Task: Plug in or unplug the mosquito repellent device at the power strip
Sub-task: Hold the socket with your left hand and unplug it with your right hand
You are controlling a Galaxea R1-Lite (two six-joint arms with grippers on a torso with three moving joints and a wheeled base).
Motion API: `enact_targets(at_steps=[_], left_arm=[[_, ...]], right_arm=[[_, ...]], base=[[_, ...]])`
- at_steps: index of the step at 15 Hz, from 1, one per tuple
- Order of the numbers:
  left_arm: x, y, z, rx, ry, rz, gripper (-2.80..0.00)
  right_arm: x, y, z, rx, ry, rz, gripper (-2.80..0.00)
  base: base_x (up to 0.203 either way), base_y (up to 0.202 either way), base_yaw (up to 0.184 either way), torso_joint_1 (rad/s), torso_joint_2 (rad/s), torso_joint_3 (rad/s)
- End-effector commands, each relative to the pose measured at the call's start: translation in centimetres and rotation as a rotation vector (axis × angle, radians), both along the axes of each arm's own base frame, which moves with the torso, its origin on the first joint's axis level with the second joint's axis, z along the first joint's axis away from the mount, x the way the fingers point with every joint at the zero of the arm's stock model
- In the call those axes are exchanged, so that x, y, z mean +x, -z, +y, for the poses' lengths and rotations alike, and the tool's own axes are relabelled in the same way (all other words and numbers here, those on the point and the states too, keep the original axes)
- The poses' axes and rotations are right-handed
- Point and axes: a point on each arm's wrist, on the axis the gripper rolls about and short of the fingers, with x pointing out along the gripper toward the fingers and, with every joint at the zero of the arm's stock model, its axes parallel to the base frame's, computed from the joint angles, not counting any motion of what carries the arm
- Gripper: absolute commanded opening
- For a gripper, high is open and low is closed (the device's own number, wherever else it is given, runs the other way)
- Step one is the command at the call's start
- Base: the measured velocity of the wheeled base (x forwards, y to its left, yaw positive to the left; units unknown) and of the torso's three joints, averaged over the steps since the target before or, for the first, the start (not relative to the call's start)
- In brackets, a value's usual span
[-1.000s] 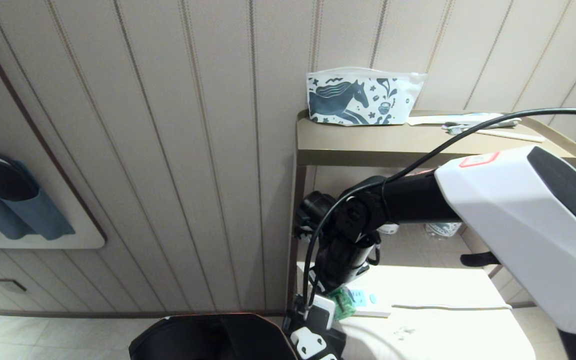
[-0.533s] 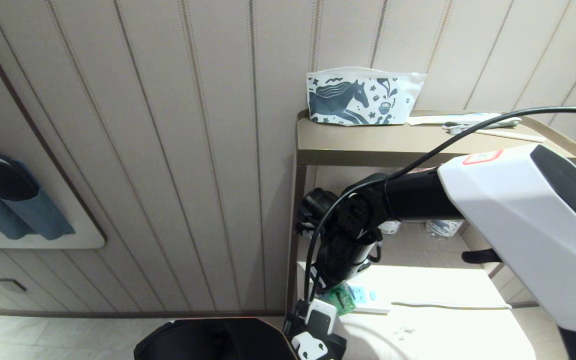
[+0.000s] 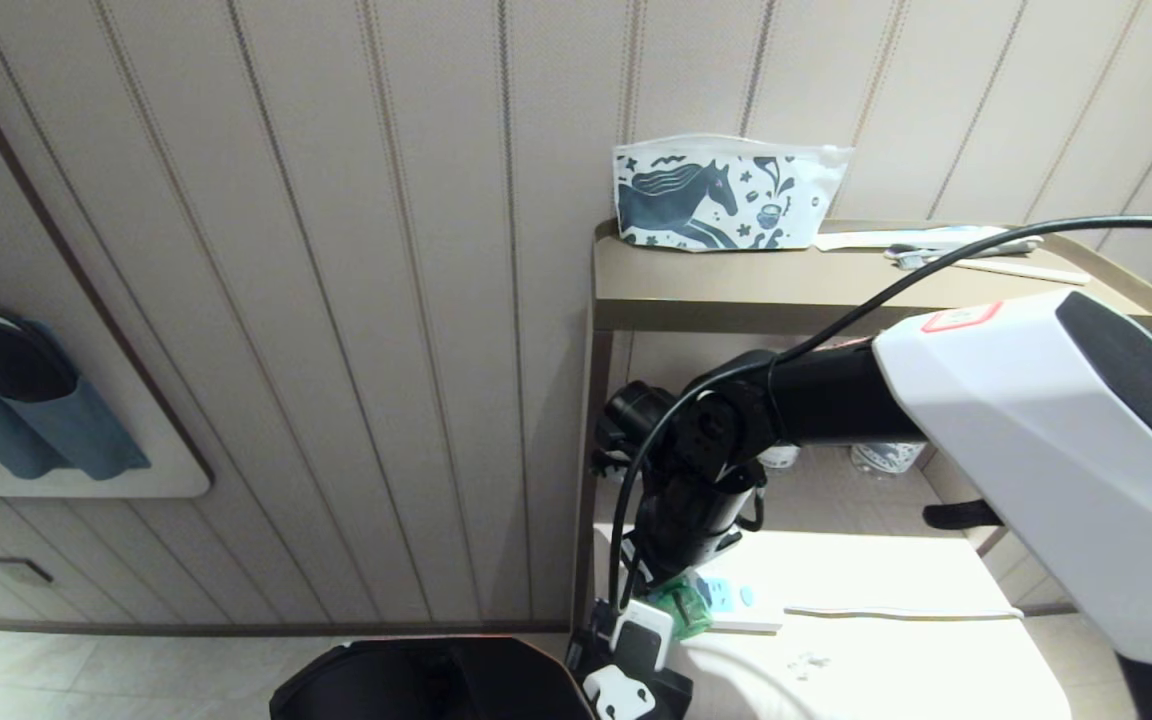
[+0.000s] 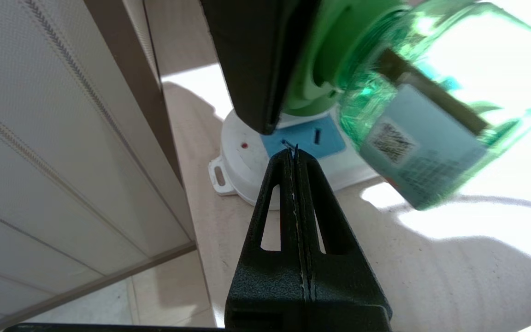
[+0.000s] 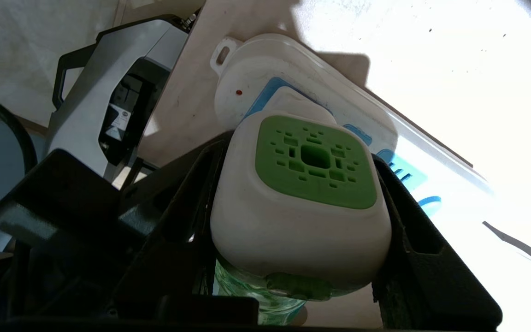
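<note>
- The right gripper's [image 5: 300, 216] jaws are clamped on the mosquito repellent device [image 5: 300, 207], one black finger against each side of its white head.
- The left gripper's [image 4: 293, 154] jaws are pressed together, empty, their tip just off the power strip's [image 4: 242, 161] rounded end.
- The device sits at the blue socket panel nearest that end, its green bottle tilted over the strip; whether its pins are seated I cannot tell.
- The strip lies flat on the low sunlit shelf [image 3: 896, 580], near the edge by the panelled wall [image 3: 336, 300].
- A horse-print pouch [image 3: 726, 195] stands on the upper shelf.
</note>
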Motion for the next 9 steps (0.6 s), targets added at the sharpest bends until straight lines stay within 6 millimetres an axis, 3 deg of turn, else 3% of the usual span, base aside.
enact_targets(at_steps=[1, 9], left_arm=[[0.01, -0.46, 0.0, -0.037, -0.004, -0.017, -2.8], [-0.04, -0.42, 0.1, -0.033, -0.004, -0.015, -2.8]], right_arm=[[-0.24, -0.24, 0.07, -0.002, -0.004, -0.002, -2.8], [-0.87, -0.47, -0.23, -0.002, 0.008, 0.01, -2.8]], base=[[0.0, 0.0, 0.0, 0.0, 0.0, 0.0], [0.0, 0.0, 0.0, 0.0, 0.0, 0.0]])
